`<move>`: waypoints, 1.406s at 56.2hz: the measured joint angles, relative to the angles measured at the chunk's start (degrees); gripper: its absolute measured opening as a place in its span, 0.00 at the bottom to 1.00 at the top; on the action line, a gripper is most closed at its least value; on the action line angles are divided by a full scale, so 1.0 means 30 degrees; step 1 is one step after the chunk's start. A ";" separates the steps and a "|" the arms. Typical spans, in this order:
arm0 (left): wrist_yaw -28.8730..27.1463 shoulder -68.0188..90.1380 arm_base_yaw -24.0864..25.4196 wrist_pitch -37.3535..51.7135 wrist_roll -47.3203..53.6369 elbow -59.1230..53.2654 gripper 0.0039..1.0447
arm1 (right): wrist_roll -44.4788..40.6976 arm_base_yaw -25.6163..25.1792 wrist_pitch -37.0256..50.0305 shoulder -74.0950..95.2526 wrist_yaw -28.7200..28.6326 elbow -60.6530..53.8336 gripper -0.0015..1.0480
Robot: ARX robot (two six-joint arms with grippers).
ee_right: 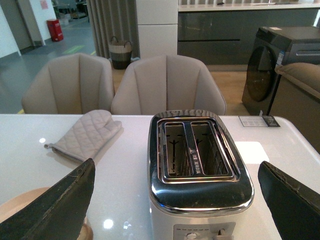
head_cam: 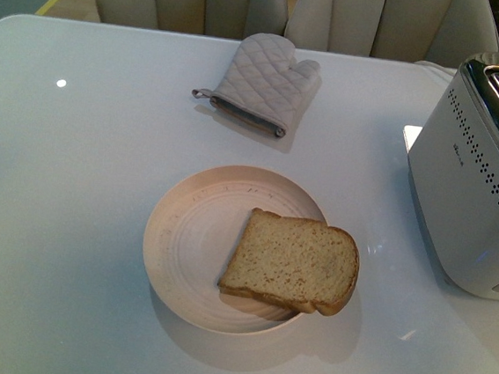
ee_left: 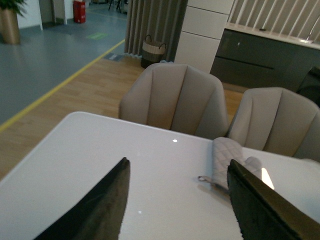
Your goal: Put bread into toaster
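front view shows the bread (head_cam: pixel 292 264) flat on a plate (head_cam: pixel 183 234), its rounded end overhanging the rim toward the toaster (head_cam: pixel 476 173), judged to leave an edge free to grasp. wrist views show left pincer (ee_left: pixel 178 163) half open and right pincer (ee_right: pixel 176 163) spread wide, both empty, held above the tabletop (ee_left: pixel 100 150), the right one facing the toaster's open slots

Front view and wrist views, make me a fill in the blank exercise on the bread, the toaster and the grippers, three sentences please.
1. The bread lies on a round ____.
2. The toaster has ____ slots in its top, all of them without bread in them.
3. The left gripper and right gripper both stand ____, not shut.
Missing words: plate; two; open.
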 joint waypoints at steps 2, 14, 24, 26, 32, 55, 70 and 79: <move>-0.0022 -0.0488 0.0007 -0.0131 0.0896 -0.0328 0.48 | 0.0000 0.0000 0.0000 0.0000 0.0000 0.0000 0.91; -0.0029 -0.2812 0.0007 -0.0597 0.2397 -0.1982 0.08 | 0.0000 0.0000 0.0000 0.0000 0.0007 0.0000 0.91; -0.0029 -0.5399 0.0007 -0.2543 0.2550 -0.2994 0.03 | 0.0000 0.0000 0.0000 0.0000 0.0000 0.0000 0.91; -0.0029 -0.6047 0.0007 -0.3067 0.2550 -0.3038 0.03 | 0.0000 0.0000 0.0000 0.0000 0.0007 0.0000 0.91; -0.0029 -0.7759 0.0007 -0.4583 0.2572 -0.3257 0.03 | 0.0000 0.0000 0.0000 0.0000 0.0007 0.0000 0.91; -0.0029 -1.3311 0.0007 -0.9683 0.2616 -0.3293 0.03 | 0.0000 0.0000 0.0000 0.0000 0.0000 0.0000 0.91; -0.0029 -1.5467 0.0007 -1.1795 0.2616 -0.3293 0.03 | 0.0000 0.0000 0.0000 0.0000 0.0007 0.0000 0.91; -0.0029 -1.6487 0.0007 -1.2786 0.2616 -0.3293 0.03 | 0.0000 0.0000 0.0000 0.0000 0.0000 0.0000 0.91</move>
